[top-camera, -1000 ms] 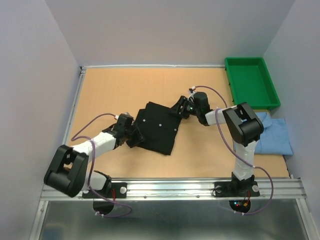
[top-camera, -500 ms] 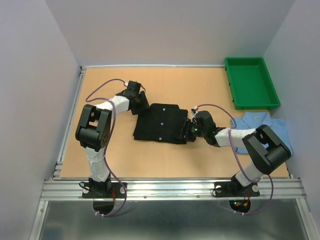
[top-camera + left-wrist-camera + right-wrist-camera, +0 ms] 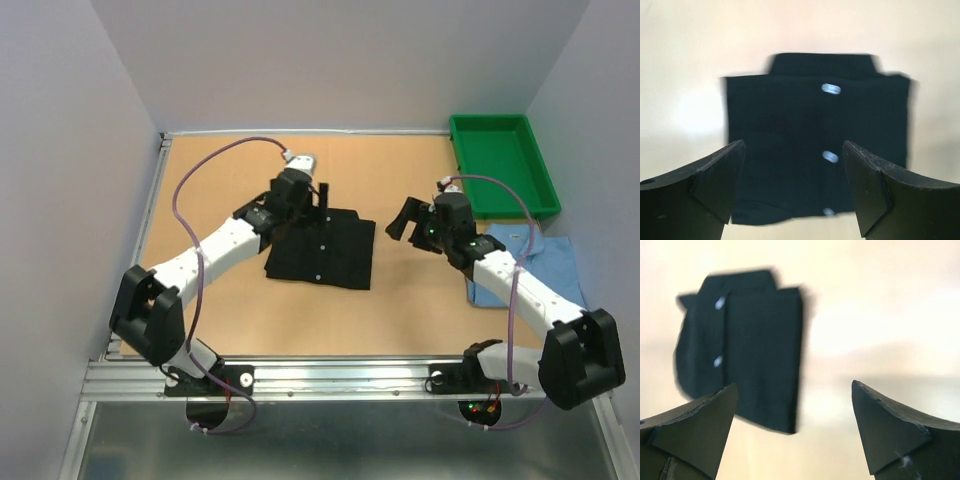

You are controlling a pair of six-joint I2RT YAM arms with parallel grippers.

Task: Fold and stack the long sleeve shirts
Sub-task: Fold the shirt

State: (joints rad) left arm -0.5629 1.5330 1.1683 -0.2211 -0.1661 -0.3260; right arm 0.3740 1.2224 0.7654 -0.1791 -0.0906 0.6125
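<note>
Two shirts lie on the tabletop (image 3: 230,170). The light blue shirt (image 3: 560,268) lies at the right edge, just near of the green tray (image 3: 500,165), and the right forearm crosses above its inner part, but it looks already folded. The black shirt (image 3: 322,250) sits mid-table as a neat rectangle with its collar toward the far side. Judged from that shape, its fold looks done and the step in hand is to tidy it and stack it with the blue one.

The left gripper (image 3: 312,196) hangs over the black shirt's far edge, its jaws spread wide and holding nothing. The right gripper (image 3: 408,218) hangs over bare board between the two shirts, its jaws equally wide and also empty.

To do this well, the left arm should rise straight up before it swings aside, so that neither finger snags the collar (image 3: 822,62) and pulls the fold open. The right arm should draw clear of the blue cloth first, and the blue shirt should stay where it lies.

The small white buttons (image 3: 830,89) run in a straight line down the black front, which suggests a square fold. The blue shirt's own placket can serve as a centreline for the stack.
</note>
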